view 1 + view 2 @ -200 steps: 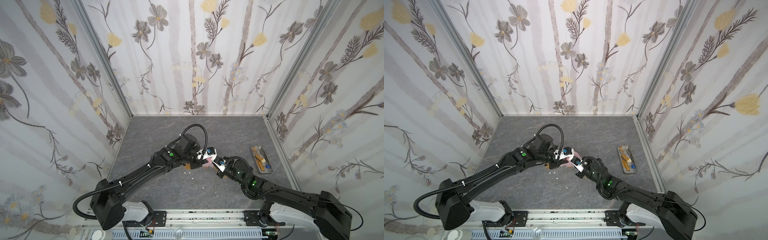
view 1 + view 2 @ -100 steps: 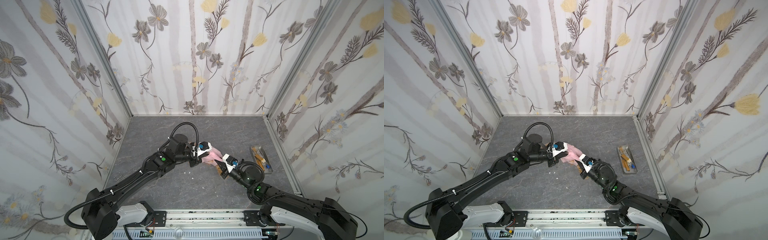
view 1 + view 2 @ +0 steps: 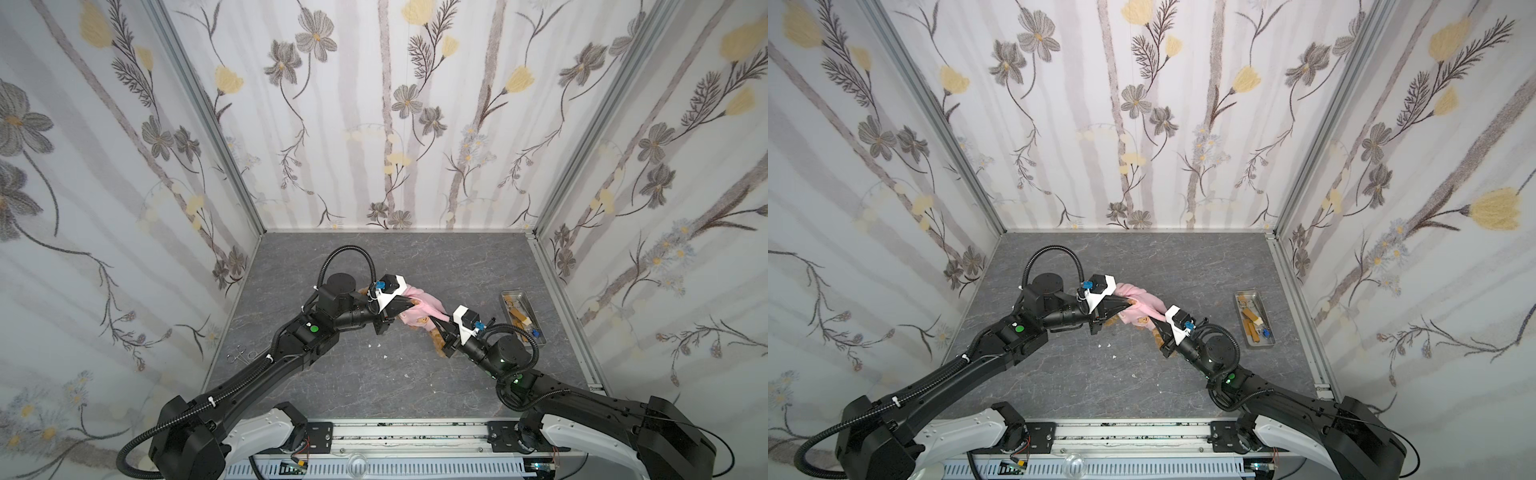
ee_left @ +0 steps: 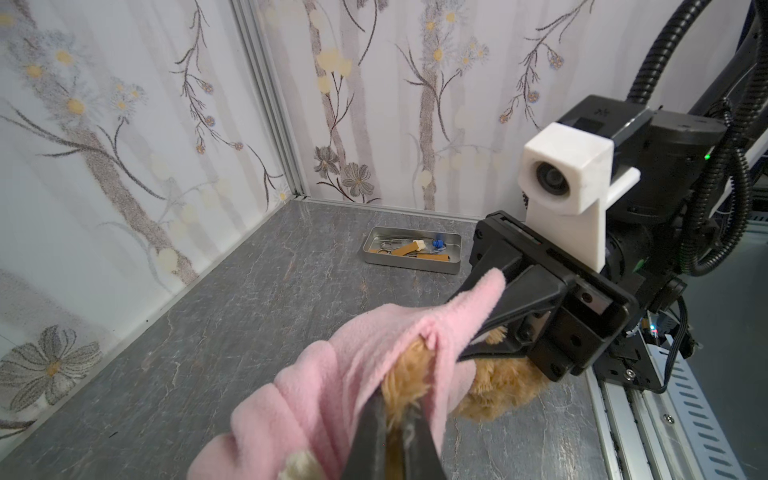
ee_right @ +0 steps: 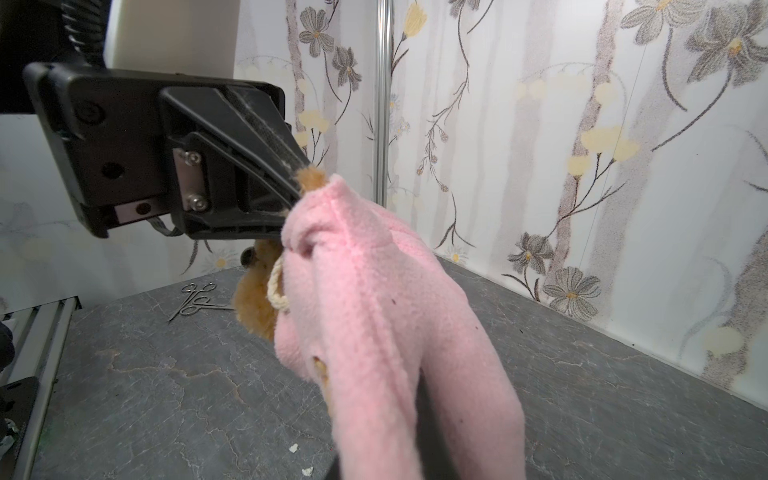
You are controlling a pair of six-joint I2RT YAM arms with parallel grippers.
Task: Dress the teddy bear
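Teddy bear (image 4: pixel 498 386) fur pinched by left gripper (image 5: pixel 297 178), pink hoodie (image 5: pixel 374 311) clamped by right gripper (image 4: pixel 467 328), likely to tug fabric down

Enclosure: three walls (image 3: pixel 386 104), white paper printed with grey and yellow flowers on long stems. Aluminium posts (image 3: pixel 210 124) at both back corners. Dark grey bench (image 3: pixel 415 257) with pale veining, lower centre of frame. Metal rail (image 3: pixel 415 441) along the bottom edge. Light even, diffuse.
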